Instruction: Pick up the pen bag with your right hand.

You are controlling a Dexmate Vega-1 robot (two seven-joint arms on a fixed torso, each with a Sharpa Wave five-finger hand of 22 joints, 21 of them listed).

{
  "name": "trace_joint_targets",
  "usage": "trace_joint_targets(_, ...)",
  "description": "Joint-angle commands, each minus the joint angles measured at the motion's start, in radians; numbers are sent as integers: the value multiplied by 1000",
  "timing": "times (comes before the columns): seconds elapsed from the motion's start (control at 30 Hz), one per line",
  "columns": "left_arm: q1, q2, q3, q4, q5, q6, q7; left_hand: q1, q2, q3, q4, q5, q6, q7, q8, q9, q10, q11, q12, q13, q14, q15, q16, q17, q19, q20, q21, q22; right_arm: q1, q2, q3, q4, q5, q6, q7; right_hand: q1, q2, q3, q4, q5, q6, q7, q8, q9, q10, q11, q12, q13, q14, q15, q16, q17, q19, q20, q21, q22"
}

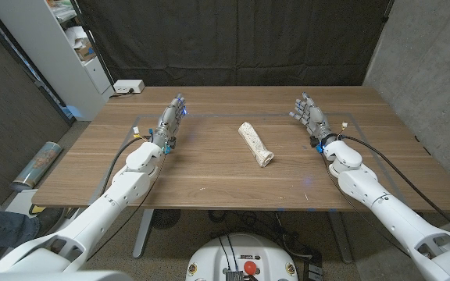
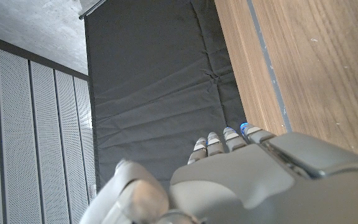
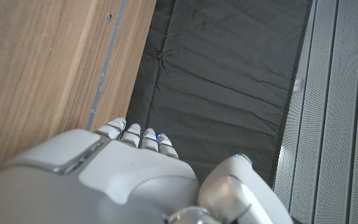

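- The pen bag (image 1: 255, 144), a slim, pale, elongated pouch, lies on the wooden table (image 1: 209, 176) near its middle, set at a slant with one end toward the far edge and the other toward the robot.
- The right hand (image 1: 310, 115) stands well apart from the pen bag, off to its right and roughly level with its far end; its fingers are apart and it holds nothing.
- The left hand (image 1: 171, 119) stands well apart on the pen bag's other side, fingers stretched out and apart, also holding nothing; the task gives it no part.
- The step in hand appears to be the very start: the reach has not yet begun and the pen bag is untouched.
- The next move likely calls for the right hand to travel across toward the pen bag, come down over its middle, and turn so the fingers can close across its narrow width rather than along its length.
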Motion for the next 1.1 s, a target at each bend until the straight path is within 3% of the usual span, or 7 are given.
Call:
trace_joint_targets(0.03,43,-39,-74,-36,55,33,-35,12,2,6,0,5,1,7,7,3,-7,2,3,3,-8,0,5,5,-7,-2,5,5,-22,-6,2,-27,1,1,-9,9,2,8,-1,4,8,1,6,1,8,2,4,5,3,0,5,1,6,1,3,2)
trace_joint_targets(0.67,32,-71,-119,-29,109,57,-83,14,6,5,-4,3,4,4,4,3,-6,-2,2,-6,-6,-1,3,5,-13,9,-5,6,-41,-10,-2,-54,-18,12,-29,16,9,10,-4,4,12,0,9,2,13,0,5,4,3,3,5,-2,6,3,-6,2)
trace_joint_targets(1.1,17,-85,-129,-1,118,53,-106,15,8,5,-6,2,8,2,3,3,-4,-2,2,-11,-5,-2,2,5,-14,12,-8,6,-44,-50,-20,-122,-115,12,-75,36,9,14,-17,4,17,-3,12,2,24,2,8,4,14,0,8,-7,13,4,-13,2)
